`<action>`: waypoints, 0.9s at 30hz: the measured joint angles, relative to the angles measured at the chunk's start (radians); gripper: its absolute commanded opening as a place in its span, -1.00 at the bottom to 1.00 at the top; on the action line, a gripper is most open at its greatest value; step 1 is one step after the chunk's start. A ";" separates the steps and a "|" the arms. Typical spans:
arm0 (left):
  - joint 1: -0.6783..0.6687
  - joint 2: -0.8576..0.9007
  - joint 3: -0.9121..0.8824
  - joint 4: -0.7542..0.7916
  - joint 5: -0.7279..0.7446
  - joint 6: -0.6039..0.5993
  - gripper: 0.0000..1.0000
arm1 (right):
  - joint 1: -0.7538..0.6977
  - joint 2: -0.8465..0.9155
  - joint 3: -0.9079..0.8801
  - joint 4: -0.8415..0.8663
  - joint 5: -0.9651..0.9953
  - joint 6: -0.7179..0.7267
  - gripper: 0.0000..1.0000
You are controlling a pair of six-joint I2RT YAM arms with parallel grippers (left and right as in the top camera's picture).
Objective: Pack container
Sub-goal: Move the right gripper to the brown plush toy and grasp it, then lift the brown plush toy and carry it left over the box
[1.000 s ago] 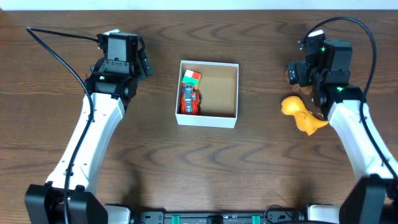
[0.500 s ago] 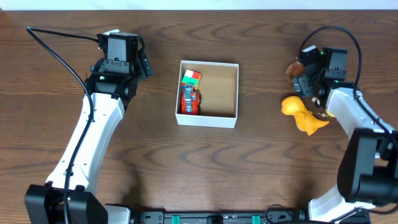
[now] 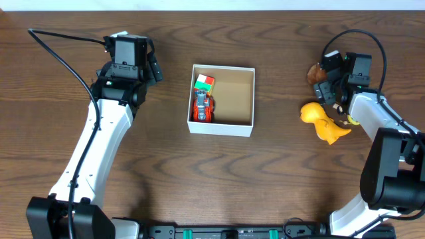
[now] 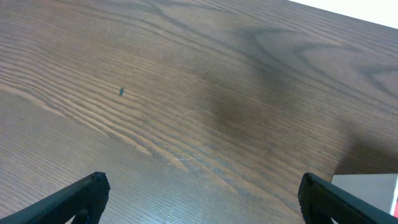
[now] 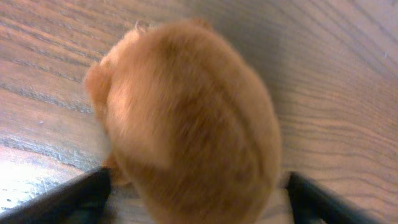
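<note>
Right gripper (image 5: 196, 190) sits spread wide around a fuzzy brown toy (image 5: 186, 118), not visibly squeezing. Left gripper (image 4: 199, 193) is apart too, idle. Box (image 3: 222, 127) sits between both arms, well left of the toy. Closing off-centre could squirt that round fluff out toward the yellow toy (image 3: 322, 123).

There was 1 container (image 3: 221, 127) holding 2 toys: 1 multicoloured cube (image 3: 204, 82) and 1 red vehicle (image 3: 202, 107). Outside it lay at least 3 more toys: 1 orange figure (image 3: 321, 121), 1 brown plush (image 3: 316, 72) and 1 yellow toy.
</note>
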 measured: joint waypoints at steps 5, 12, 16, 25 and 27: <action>0.000 0.000 0.000 0.000 0.000 0.000 0.96 | 0.000 0.000 0.000 0.046 -0.005 0.002 0.98; 0.000 0.000 0.000 0.000 0.000 0.000 0.96 | 0.000 0.000 0.000 0.121 -0.019 -0.009 0.98; 0.000 0.000 0.000 0.000 0.000 0.000 0.96 | 0.000 0.000 0.000 0.119 -0.039 -0.016 0.98; 0.000 0.000 0.000 0.000 0.000 0.000 0.96 | 0.000 0.069 0.000 0.113 -0.057 -0.024 0.62; 0.000 0.000 0.000 0.000 0.000 0.000 0.96 | 0.000 0.085 0.000 0.117 -0.060 -0.026 0.05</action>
